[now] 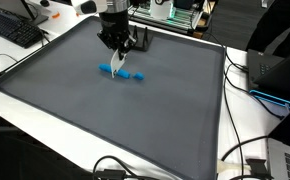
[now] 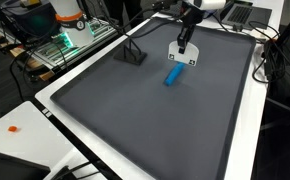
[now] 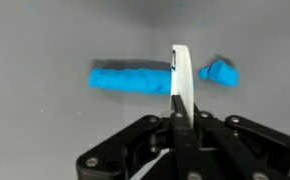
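1. In an exterior view, the gripper (image 1: 117,52) hangs over the far middle of the grey mat (image 1: 85,120). Its jaws are pinched tight on a white blade (image 1: 116,63) that points down at the blue roll (image 1: 109,68). A small blue piece (image 1: 138,77) lies just right of the roll. The work in hand looks like slicing the roll, so the blade should stay upright, not leaning along the roll.

2. In an exterior view, the white blade (image 2: 182,57) shows its broad face below the gripper (image 2: 185,40). The blue roll (image 2: 172,76) lies just on its near side. I cannot tell from here whether the edge touches the roll. A black stand (image 2: 133,55) sits well apart to the left, out of the way.

3. In the wrist view, the gripper (image 3: 179,118) clamps the white blade (image 3: 180,75), seen edge-on. The blade crosses the right end of the blue roll (image 3: 132,77), with the small blue piece (image 3: 221,72) just beyond it and apart. I judge that a good cut needs:
   - a straight downward press, square to the roll;
   - no twisting, so the thin blade does not slip in the pinch;
   - a clean lift, because the soft material may cling to the blade.
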Tool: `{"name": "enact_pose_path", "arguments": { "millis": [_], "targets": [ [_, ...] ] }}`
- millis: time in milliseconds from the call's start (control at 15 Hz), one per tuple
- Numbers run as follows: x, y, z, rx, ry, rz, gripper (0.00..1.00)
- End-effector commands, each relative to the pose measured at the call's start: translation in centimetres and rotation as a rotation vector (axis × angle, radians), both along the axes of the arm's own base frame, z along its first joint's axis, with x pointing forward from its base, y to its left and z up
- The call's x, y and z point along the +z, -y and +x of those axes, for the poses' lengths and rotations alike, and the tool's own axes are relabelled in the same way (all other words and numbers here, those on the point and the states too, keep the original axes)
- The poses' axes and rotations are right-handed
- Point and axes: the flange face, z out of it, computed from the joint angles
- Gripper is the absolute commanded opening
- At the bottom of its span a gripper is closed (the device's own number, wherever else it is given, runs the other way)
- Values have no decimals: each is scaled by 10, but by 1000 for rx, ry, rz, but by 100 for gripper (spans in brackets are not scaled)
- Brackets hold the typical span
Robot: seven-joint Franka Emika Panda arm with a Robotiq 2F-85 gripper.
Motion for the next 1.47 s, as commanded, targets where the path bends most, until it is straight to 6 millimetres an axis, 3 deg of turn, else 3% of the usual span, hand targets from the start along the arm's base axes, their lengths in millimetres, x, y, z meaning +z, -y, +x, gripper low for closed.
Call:
{"name": "enact_pose_path", "arguments": {
  "millis": [0, 1400],
  "targets": [
    [-12, 1, -1, -14, -6, -10, 1],
    [-68, 4, -5, -20, -48, 2, 1]
  ]
}}
